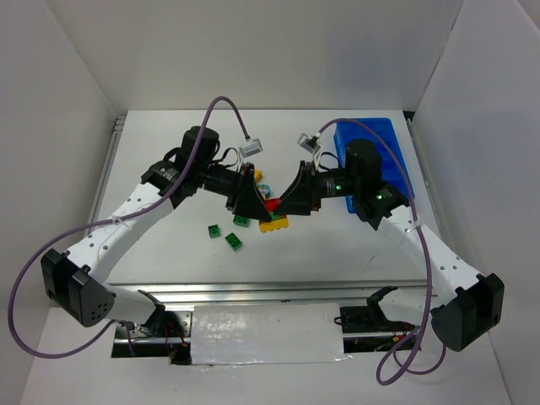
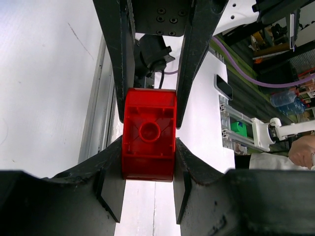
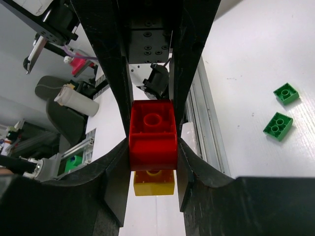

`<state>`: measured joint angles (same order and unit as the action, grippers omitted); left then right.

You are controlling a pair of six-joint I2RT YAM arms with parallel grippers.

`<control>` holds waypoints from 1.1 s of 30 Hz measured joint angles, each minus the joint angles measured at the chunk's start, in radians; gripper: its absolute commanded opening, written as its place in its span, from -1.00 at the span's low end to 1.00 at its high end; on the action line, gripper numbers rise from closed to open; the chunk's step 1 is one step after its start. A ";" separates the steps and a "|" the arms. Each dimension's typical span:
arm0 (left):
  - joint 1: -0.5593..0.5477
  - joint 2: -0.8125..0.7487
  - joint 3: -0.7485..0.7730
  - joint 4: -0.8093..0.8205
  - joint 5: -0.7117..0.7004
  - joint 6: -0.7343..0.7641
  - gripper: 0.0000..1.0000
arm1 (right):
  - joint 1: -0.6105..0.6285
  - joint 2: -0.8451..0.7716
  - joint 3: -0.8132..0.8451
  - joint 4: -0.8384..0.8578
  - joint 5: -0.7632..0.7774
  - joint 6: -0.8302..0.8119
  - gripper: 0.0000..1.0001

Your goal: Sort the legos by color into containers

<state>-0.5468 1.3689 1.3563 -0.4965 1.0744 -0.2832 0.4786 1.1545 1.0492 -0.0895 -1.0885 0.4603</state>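
Red brick point(image 2: 149, 140): glossy, solid red, no print. Yellow brick point(image 3: 154, 183): plain bright yellow. Green bricks point(image 3: 278, 126): plain mid green, studs the same shade. Left hand point(image 2: 149, 145) and right hand point(image 3: 153, 147): matte black throughout. Bin point(image 1: 371, 139): bright blue. Surface point(image 1: 169, 253): flat white with faint grey scuffs. Left arm point(image 1: 126, 215) and right arm point(image 1: 430, 249): white shells, black joints, with small green lights glowing on the right one. Cables point(image 1: 25, 287): dull purple. Walls point(image 1: 253, 51): plain white.
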 measured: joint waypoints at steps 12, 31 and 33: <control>-0.002 0.057 0.075 -0.026 -0.047 0.002 0.99 | -0.037 0.000 0.000 0.023 -0.016 0.003 -1.00; 0.093 0.018 0.021 0.156 -0.172 -0.173 0.99 | -0.122 -0.109 -0.142 0.174 0.165 0.124 -1.00; 0.094 -0.019 -0.014 0.218 -0.169 -0.223 0.99 | -0.122 -0.142 -0.156 0.220 0.196 0.163 -1.00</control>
<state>-0.4530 1.3502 1.3418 -0.2787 0.9058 -0.5060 0.3561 1.0122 0.8928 0.1307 -0.8921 0.6228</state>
